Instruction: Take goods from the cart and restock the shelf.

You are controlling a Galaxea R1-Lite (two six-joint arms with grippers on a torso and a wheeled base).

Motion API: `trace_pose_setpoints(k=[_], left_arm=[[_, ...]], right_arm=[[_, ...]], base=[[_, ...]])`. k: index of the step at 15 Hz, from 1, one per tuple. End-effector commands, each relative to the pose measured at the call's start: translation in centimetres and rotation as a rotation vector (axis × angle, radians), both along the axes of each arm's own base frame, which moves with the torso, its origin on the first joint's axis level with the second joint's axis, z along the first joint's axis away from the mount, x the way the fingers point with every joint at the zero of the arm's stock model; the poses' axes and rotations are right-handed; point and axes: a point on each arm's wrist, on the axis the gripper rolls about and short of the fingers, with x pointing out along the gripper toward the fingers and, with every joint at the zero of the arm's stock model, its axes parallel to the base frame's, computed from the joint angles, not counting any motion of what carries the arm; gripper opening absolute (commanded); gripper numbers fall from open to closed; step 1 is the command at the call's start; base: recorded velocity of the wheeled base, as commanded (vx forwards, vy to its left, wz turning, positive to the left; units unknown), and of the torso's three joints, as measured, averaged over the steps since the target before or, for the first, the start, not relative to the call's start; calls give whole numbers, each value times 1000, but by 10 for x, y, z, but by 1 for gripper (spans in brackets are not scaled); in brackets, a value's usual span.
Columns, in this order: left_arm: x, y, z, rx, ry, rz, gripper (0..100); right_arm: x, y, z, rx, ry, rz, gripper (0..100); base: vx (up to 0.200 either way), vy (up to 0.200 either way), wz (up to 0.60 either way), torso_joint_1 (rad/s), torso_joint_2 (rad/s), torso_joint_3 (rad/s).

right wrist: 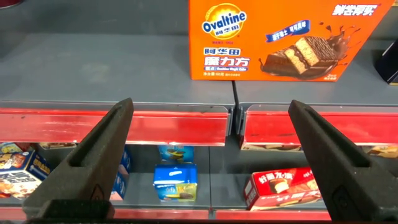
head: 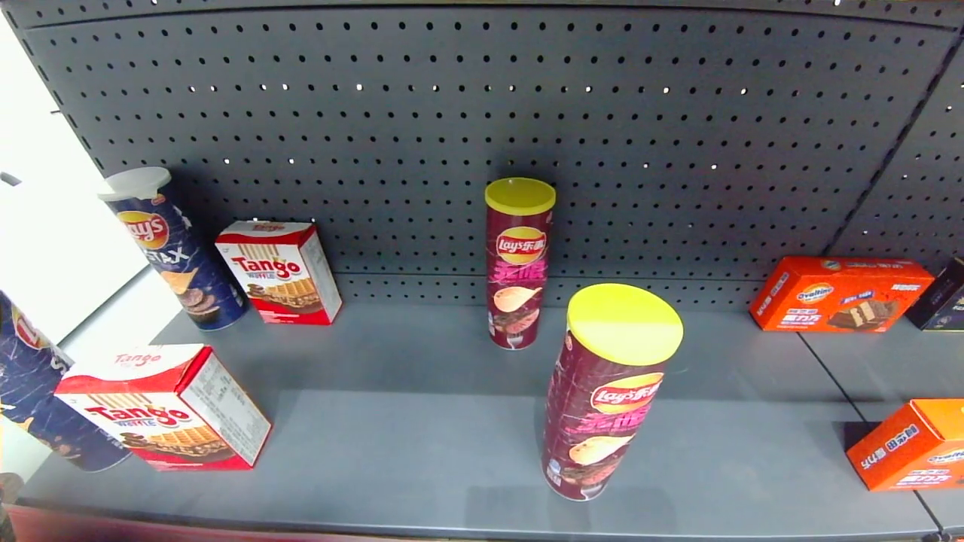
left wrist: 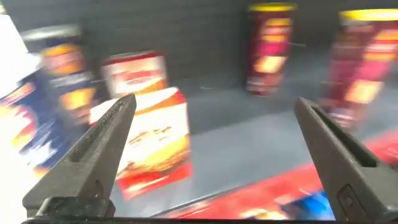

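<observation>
At the shelf's front edge, the left tool (left wrist: 211,155) is spread wide with nothing between its fingers; just beyond it stands the near wafer box (left wrist: 152,143), blurred. The right tool (right wrist: 208,155) is likewise wide open and empty, facing the red price rail (right wrist: 180,118). Above the rail the near orange box (right wrist: 280,37) sits on the shelf (right wrist: 112,68); below it a blue pack (right wrist: 176,182) and a red pack (right wrist: 280,186) lie on a lower level. On the shelf, two maroon crisp cans with yellow lids stand upright: the front can (head: 602,399) near the edge, the back can (head: 518,263) by the pegboard (head: 482,113). Leftward stand the far wafer box (head: 279,272), far blue can (head: 169,248) and near blue can (head: 38,399); rightward, the near orange box (head: 911,444)
</observation>
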Motion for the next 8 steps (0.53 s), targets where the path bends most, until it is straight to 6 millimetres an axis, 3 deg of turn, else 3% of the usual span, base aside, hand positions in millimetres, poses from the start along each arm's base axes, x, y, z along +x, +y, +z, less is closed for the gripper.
trace_pose_setpoints(k=[1,3,6,8], left_arm=[[-4,-2,-33,-32,-42,169,100],[-11,-4,-56,-28,68,278,100],[-16,-3,-83,36,210,250,100],[-17,-3,-82,31,198,253,100]], right_arm=[[0,0,0,0,1,0,100],[0,0,0,0,1,0,100],[0,0,0,0,1,0,100],[0,0,0,0,1,0,100]], base=[[0,0,0,0,0,0],[0,0,0,0,0,0],[0,0,0,0,0,0],[0,0,0,0,0,0]])
